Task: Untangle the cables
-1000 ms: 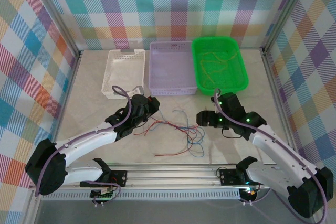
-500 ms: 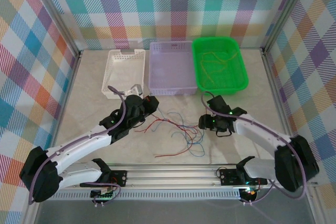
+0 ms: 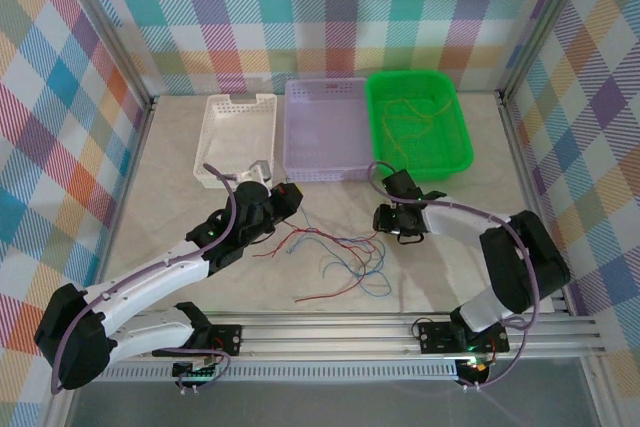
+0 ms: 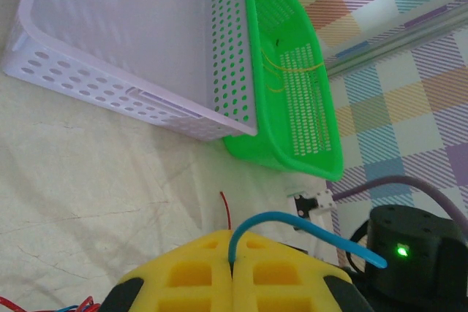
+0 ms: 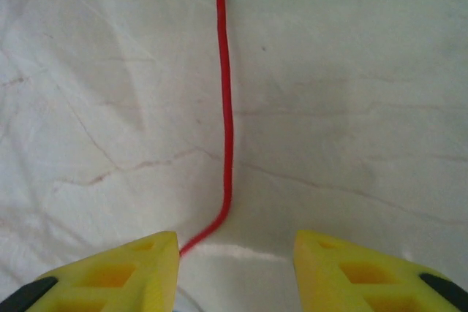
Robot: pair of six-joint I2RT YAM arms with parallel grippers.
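Observation:
The cables (image 3: 340, 247), thin red and blue wires, lie tangled on the table between both grippers. In the left wrist view my left gripper (image 4: 232, 262) is shut on a blue cable (image 4: 292, 221) that arcs out of the closed yellow fingers; a red wire tip (image 4: 226, 210) pokes up just behind them. From above, my left gripper (image 3: 287, 197) sits at the tangle's left end and my right gripper (image 3: 384, 219) at its right end. My right gripper (image 5: 236, 253) is open over the table, with a red cable (image 5: 226, 107) running between its fingers, close against the left one.
Three baskets stand in a row at the back: white (image 3: 237, 137), lilac (image 3: 328, 132), and green (image 3: 418, 162) holding yellow-olive wires (image 3: 408, 117). In the left wrist view the lilac basket (image 4: 131, 42) and green basket (image 4: 292, 85) rise just ahead.
The right arm has folded in, its wrist now tipped down over the tangle's right end, and its jaws have narrowed. The left gripper stays shut on the blue cable, shifted slightly left.

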